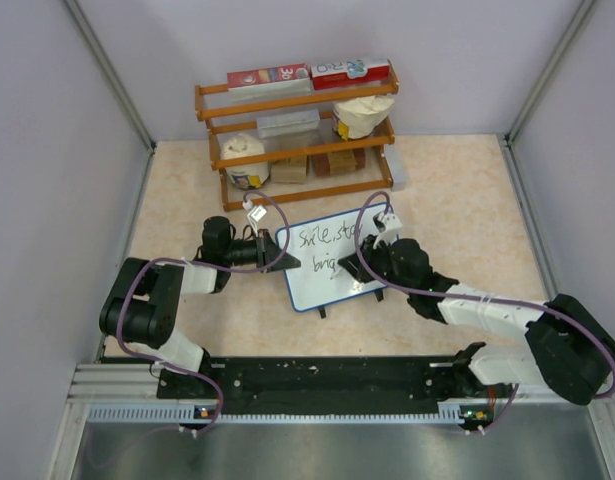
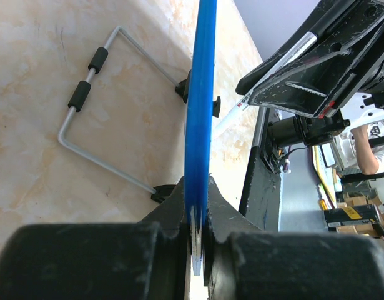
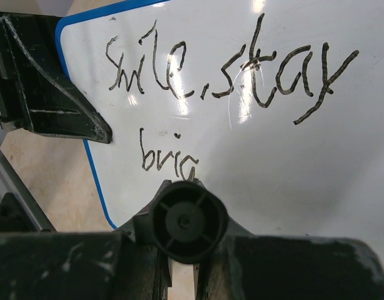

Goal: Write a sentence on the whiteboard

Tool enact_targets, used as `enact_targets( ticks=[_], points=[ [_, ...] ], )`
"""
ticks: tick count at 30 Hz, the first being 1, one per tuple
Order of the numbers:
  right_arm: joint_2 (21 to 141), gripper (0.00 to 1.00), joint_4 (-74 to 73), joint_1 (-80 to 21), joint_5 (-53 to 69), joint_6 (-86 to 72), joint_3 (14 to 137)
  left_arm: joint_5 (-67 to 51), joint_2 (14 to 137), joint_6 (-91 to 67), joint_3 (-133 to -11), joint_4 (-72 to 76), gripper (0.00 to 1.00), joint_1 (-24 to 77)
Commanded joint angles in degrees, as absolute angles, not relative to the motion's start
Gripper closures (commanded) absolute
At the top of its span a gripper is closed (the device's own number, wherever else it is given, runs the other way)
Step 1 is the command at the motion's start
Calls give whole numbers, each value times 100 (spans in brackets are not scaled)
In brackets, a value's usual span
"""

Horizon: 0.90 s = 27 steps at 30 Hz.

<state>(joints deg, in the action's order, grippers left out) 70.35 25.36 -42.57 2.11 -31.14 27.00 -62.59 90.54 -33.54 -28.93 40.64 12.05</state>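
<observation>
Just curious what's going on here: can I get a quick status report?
Left tool clamps whiteboard edge. Right tool holds marker at board. Sentence reads "smile, stay brig", unfinished. Nothing blocking.

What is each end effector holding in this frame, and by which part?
Left end effector pinches the small blue-framed white glossy whiteboard by its frame edge. Right end effector grips a white-barrelled marker around its barrel.

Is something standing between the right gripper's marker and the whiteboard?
Nothing visible does. The marker in the right gripper points straight at the whiteboard, near the sentence's last letters. The left gripper clamps only the board's left edge, away from the writing.
</observation>
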Motion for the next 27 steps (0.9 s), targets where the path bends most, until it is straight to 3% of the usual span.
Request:
enact_targets(
  ticks=[1,14,27],
  points=[
    [7172,100,2689,-4201,158,-3138,2847,-5845,9158,-3085,-2848,3876,100,1195],
    [6355,100,2796,-3964,422,-3489,2962,-5854,9141,-3085,-2848,3876,100,1204],
    [6512,100,2022,-3876,-483,-2936,3559,-5845,9114,-3076,-2830,3876,100,1204]
  ],
)
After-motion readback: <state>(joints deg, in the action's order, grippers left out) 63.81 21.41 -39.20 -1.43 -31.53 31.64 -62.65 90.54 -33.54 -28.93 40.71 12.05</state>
